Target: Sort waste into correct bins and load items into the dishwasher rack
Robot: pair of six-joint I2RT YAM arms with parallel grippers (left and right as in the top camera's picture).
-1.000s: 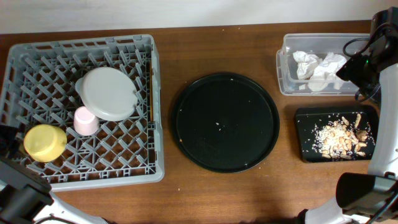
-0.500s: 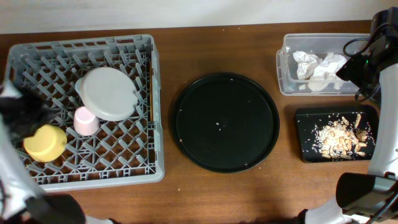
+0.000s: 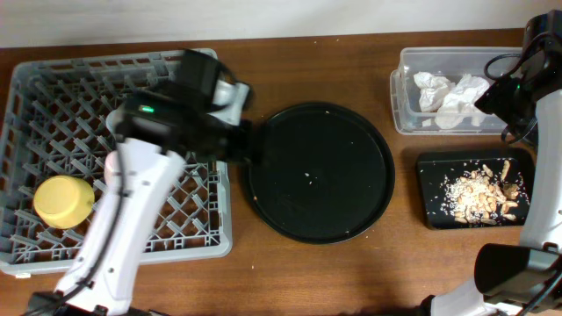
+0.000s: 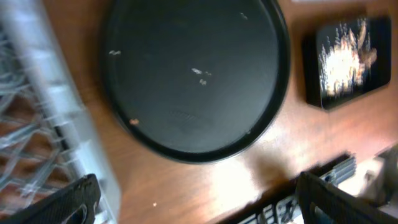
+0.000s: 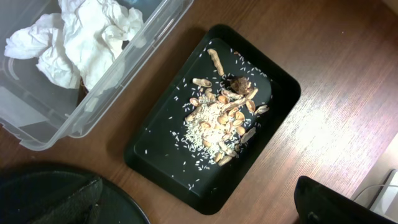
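L gripper [image 4: 199, 208] spread wide, empty, above round tray [image 3: 351, 193]; leftover crumbs [image 4: 200, 73] just ahead of fingers [image 4: 68, 202], so L arm nearer. R gripper [image 5: 199, 208] also released, over scraps bin [image 5: 283, 93]. Bowl [image 3: 63, 200] in rack [image 3: 88, 61].

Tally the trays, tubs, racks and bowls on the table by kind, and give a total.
Trays: 2, the round black tray and the rectangular black tray
Tubs: 1, the clear tub
Racks: 1, the grey rack
Bowls: 1, the yellow bowl
Total: 5
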